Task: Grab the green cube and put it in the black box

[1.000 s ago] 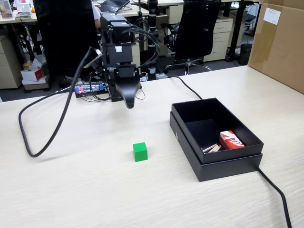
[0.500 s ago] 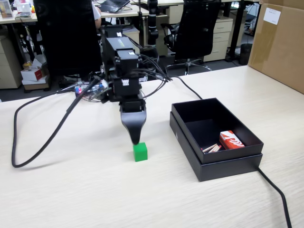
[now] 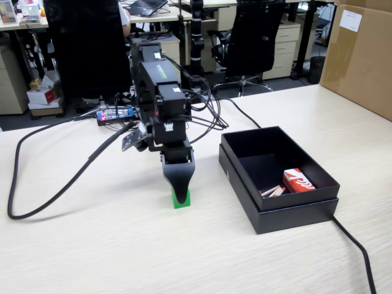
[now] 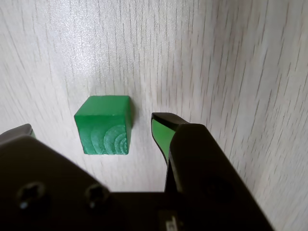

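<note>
- While the arm stands bent over the pale wood-grain worktop [image 3: 92,245], its gripper [image 3: 178,191] points straight down at the green cube [image 3: 181,198], which sits on the worktop just below the black jaw in the fixed view.
- Seen in the wrist view, the gripper [image 4: 94,126] is spread wide, with the green cube [image 4: 104,125] resting between the two jaws and touching neither: a strip of bare worktop shows on each side of it.
- One green-lined jaw stands at 3 o'clock of the cube in the wrist view; only the tip of the other shows, at 9 o'clock, near the picture's left edge.
- Growth rings show on the cube's face nearest the wrist camera, and the cube lies flat on the worktop.
- Off at 3 o'clock of the cube in the fixed view, well apart from it, the black box [image 3: 245,147] sits nested on a matching black tray, open at the top.
- Inside the box, toward its near right corner, lie a small red and white pack [image 3: 298,180] and a few thin pale sticks [image 3: 273,192] beside it.
- At 12 o'clock of the cube, behind the arm, a bundle of black cables [image 3: 43,184] runs across the worktop, and one loops out toward 9 o'clock.
- At 2 o'clock, on the far right of the worktop, stands a big brown cardboard box [image 3: 361,58].
</note>
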### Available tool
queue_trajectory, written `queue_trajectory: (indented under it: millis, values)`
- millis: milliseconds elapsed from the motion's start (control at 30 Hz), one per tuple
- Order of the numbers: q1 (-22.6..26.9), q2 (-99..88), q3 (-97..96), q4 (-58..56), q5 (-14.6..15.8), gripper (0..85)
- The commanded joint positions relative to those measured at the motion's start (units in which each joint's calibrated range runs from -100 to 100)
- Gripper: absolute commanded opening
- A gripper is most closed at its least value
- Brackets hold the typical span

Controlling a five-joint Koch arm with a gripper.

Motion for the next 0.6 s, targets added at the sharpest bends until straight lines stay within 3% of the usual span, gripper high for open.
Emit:
queue_trajectory:
  millis: [0,433,567]
  values:
    - [0.05,-0.7,5.66,-0.53,-0.39,46.9]
    - [0.05,2.97,6.93,-0.53,-0.59,36.6]
    - [0.0,3.55,7.02,-0.44,-0.68,27.9]
